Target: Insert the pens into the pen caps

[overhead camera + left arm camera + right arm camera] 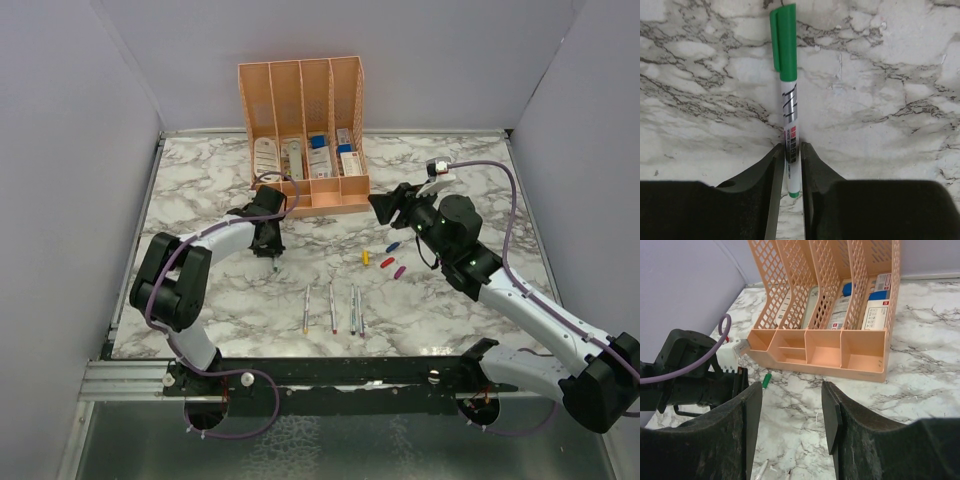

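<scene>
A grey-white pen with a green cap [788, 45] on it runs out from between my left gripper's [792, 146] jaws. They are opening on both sides of its barrel [791, 150], and the capped end reaches down to the marble. From above, that gripper [272, 250] hangs left of centre with the pen [275, 265] below it. Several bare pens [332, 306] lie side by side near the front. The yellow cap [365, 257], blue cap [393, 246], red cap [387, 262] and magenta cap [400, 271] lie loose right of centre. My right gripper [383, 207] [791, 386] is open, empty and above the table.
A peach mesh organizer [300, 70] [815, 365] stands at the back centre with white and blue boxed items in its slots. Grey walls close in both sides. The left arm's body [685, 375] and purple cable lie just left of my right gripper.
</scene>
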You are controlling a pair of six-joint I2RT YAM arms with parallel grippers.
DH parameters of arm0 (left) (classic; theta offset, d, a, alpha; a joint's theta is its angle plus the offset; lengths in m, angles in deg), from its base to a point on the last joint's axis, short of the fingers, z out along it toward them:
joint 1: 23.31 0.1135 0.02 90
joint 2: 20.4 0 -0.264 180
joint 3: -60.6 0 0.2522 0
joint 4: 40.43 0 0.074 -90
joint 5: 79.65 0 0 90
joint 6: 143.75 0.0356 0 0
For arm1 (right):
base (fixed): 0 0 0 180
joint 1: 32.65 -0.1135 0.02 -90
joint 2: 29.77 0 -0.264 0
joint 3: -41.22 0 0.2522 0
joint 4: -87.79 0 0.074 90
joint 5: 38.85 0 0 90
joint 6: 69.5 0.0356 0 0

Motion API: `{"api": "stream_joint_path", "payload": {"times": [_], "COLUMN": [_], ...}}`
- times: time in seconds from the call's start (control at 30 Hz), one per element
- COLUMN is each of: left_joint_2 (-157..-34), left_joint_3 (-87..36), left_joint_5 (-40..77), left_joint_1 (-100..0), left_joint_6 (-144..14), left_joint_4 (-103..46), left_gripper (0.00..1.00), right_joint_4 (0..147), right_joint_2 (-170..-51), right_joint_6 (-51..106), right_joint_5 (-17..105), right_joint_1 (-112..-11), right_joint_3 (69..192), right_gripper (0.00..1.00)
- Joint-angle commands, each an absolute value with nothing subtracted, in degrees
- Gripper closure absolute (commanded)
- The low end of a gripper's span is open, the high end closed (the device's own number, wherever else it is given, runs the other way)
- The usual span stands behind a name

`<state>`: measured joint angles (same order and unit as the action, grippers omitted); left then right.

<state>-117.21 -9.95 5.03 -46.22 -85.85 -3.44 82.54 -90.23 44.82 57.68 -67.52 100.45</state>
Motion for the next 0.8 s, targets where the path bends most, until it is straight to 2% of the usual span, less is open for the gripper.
{"api": "stream_joint_path", "payload": {"times": [0.0,0.3,0.53,0.77], "left_joint_2": [-119.5,-116.5,-108.1,-100.2], "left_joint_3": [-11.9,-14.0,-12.1,-7.2], "left_joint_5": [6.7,6.9,9.0,15.2], "left_joint_1": [-45.6,-45.6,-45.7,-47.8], "left_joint_6": [-83.7,-83.1,-85.1,-87.9], "left_joint_4": [-2.1,-0.3,1.4,2.7], "left_gripper": [0.75,0.62,0.63,0.65], "right_joint_4": [81.7,81.6,78.7,68.0], "right_joint_2": [-89.9,-90.5,-90.9,-96.3], "right_joint_6": [44.5,44.2,44.2,48.0], "right_joint_5": [58.9,58.9,64.1,68.8], "right_joint_1": [-67.5,-67.5,-67.5,-67.4], "right_joint_3": [100.6,100.4,100.6,104.0], "right_gripper": [0.49,0.49,0.49,0.49]}}
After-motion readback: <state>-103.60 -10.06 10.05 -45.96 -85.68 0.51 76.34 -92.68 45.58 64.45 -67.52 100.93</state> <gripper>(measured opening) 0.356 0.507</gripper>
